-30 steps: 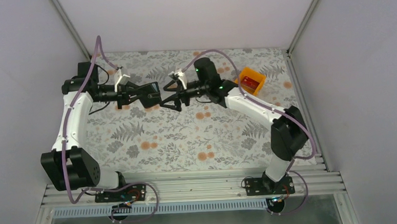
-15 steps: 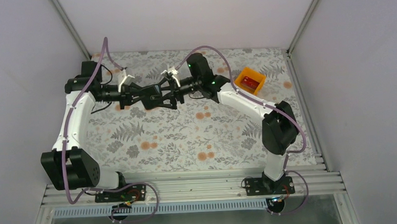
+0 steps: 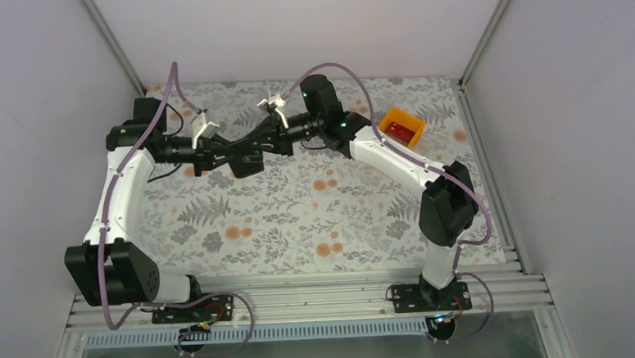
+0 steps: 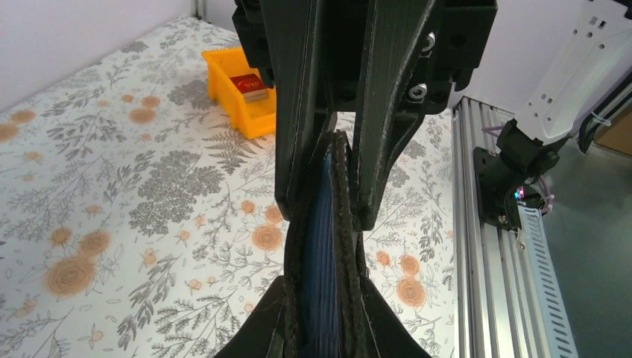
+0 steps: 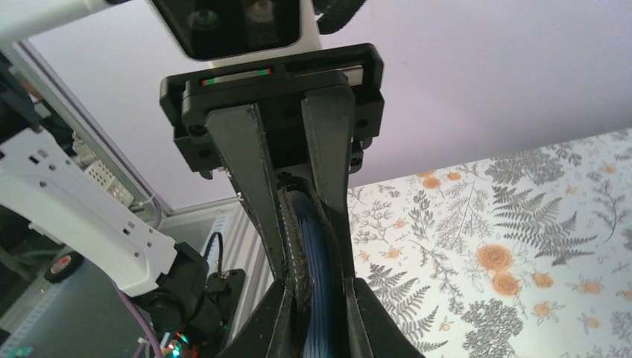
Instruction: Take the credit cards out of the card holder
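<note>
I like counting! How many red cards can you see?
1: a red card lies in the orange bin. More may hide inside the black wallet, held up off the table.

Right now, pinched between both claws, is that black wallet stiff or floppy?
Probably supple: the card holder bows slightly between the left gripper and right gripper. Likely light, as fingertip pinches alone hold it aloft. Its textured edge probably resists slipping.

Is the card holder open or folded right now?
Folded, barely parted: the card holder shows both black covers close together, blue pockets between.
</note>
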`<state>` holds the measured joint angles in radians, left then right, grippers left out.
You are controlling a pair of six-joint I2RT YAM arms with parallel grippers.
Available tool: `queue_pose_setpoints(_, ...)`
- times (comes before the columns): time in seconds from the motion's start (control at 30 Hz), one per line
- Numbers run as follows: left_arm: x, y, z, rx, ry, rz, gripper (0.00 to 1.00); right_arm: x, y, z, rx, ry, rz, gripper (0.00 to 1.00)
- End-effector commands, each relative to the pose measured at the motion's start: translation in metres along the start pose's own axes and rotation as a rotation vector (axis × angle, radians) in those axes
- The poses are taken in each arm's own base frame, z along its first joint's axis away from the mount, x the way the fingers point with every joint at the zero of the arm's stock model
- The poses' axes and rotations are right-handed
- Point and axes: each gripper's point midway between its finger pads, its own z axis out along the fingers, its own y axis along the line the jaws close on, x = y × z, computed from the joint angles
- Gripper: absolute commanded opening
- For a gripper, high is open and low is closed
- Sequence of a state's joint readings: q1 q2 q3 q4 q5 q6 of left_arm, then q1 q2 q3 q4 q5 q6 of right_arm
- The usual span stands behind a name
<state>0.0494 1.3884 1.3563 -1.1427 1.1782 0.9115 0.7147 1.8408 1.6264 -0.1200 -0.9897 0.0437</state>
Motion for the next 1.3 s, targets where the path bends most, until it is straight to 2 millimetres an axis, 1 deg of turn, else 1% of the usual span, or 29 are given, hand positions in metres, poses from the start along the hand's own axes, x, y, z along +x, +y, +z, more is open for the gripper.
queue_pose_setpoints(0.0,-0.004,-0.002,-0.001,0.001,-0.010,0.024,0.03,-0.006,0.001,-0.001,0.017,0.005,-0.016,0.04)
queue_pose_setpoints(0.03,-0.004,-0.003,-0.001,0.006,-0.012,0.021,0.15,-0.008,0.004,-0.002,0.012,0.003,-0.026,0.04)
queue_pose_setpoints(0.07,-0.003,-0.005,-0.001,0.016,-0.016,0.017,0.34,-0.012,0.007,-0.005,0.005,-0.002,-0.039,0.04)
queue_pose_setpoints(0.1,-0.001,-0.007,0.000,0.029,-0.019,0.021,0.46,-0.017,0.011,-0.010,-0.001,-0.010,-0.057,0.04)
queue_pose_setpoints(0.13,0.001,-0.011,0.000,0.044,-0.024,0.025,0.52,-0.023,0.016,-0.015,-0.011,-0.020,-0.076,0.04)
queue_pose_setpoints(0.17,0.004,-0.014,0.001,0.055,-0.025,0.031,0.53,-0.029,0.021,-0.021,-0.022,-0.031,-0.099,0.04)
queue_pose_setpoints(0.23,0.007,-0.016,0.002,0.062,-0.024,0.031,0.54,-0.041,0.032,-0.031,-0.030,-0.049,-0.153,0.04)
queue_pose_setpoints(0.3,0.006,-0.014,0.002,0.061,-0.037,0.025,0.54,-0.046,0.038,-0.034,-0.038,-0.050,-0.186,0.04)
queue_pose_setpoints(0.37,0.000,-0.012,0.002,0.068,-0.066,0.020,0.53,-0.048,0.042,-0.035,-0.048,-0.045,-0.203,0.04)
queue_pose_setpoints(0.4,-0.005,-0.014,0.002,0.086,-0.092,0.012,0.49,-0.048,0.044,-0.036,-0.055,-0.044,-0.212,0.04)
queue_pose_setpoints(0.47,-0.012,-0.022,0.001,0.128,-0.134,0.007,0.44,-0.048,0.046,-0.037,-0.059,-0.043,-0.217,0.04)
queue_pose_setpoints(0.53,-0.016,-0.031,-0.001,0.156,-0.161,0.051,0.38,-0.049,0.048,-0.037,-0.065,-0.042,-0.222,0.04)
queue_pose_setpoints(0.6,-0.019,-0.036,-0.002,0.161,-0.169,0.065,0.27,-0.049,0.048,-0.037,-0.064,-0.042,-0.222,0.04)
queue_pose_setpoints(0.7,-0.023,-0.038,-0.004,0.161,-0.179,0.057,0.07,-0.049,0.046,-0.036,-0.064,-0.042,-0.218,0.04)
queue_pose_setpoints(0.73,-0.024,-0.037,-0.004,0.159,-0.181,0.050,0.03,-0.049,0.045,-0.036,-0.059,-0.042,-0.215,0.04)
queue_pose_setpoints(0.77,-0.026,-0.037,-0.005,0.157,-0.180,0.040,0.03,-0.049,0.043,-0.035,-0.051,-0.041,-0.210,0.04)
queue_pose_setpoints(0.87,-0.027,-0.027,-0.004,0.125,-0.156,0.005,0.02,-0.049,0.029,-0.035,0.017,-0.037,-0.182,0.04)
queue_pose_setpoints(0.9,-0.025,-0.021,-0.002,0.105,-0.142,-0.014,0.02,-0.049,0.021,-0.035,0.057,-0.038,-0.161,0.16)
queue_pose_setpoints(0.93,-0.023,-0.013,-0.001,0.076,-0.122,-0.048,0.02,-0.051,0.008,-0.036,0.124,-0.043,-0.127,0.34)
queue_pose_setpoints(0.97,-0.020,-0.003,0.000,0.037,-0.101,-0.084,0.03,-0.053,-0.017,-0.040,0.262,-0.051,-0.086,0.46)
queue_pose_setpoints(1.0,-0.017,0.009,0.001,-0.016,-0.076,-0.117,0.02,-0.053,-0.033,-0.044,0.345,-0.055,-0.034,0.53)
queue_pose_setpoints(1.03,-0.012,0.022,0.002,-0.075,-0.052,-0.160,0.02,-0.052,-0.057,-0.052,0.484,-0.061,0.023,0.58)
queue_pose_setpoints(1.07,-0.007,0.036,0.001,-0.137,-0.032,-0.217,0.02,-0.051,-0.083,-0.068,0.657,-0.075,0.105,0.60)
queue_pose_setpoints(1.1,-0.003,0.048,0.000,-0.200,-0.015,-0.245,0.02,-0.048,-0.098,-0.079,0.767,-0.081,0.159,0.59)
queue_pose_setpoints(1.13,-0.001,0.058,-0.002,-0.252,-0.005,-0.269,0.02,-0.044,-0.106,-0.087,0.843,-0.085,0.196,0.57)
queue_pose_setpoints(1.2,0.002,0.074,-0.006,-0.341,0.008,-0.306,0.02,-0.040,-0.109,-0.098,0.989,-0.115,0.224,0.54)
queue_pose_setpoints(1.27,0.004,0.087,-0.010,-0.414,0.021,-0.331,0.02,-0.031,-0.103,-0.091,1.051,-0.126,0.232,0.50)
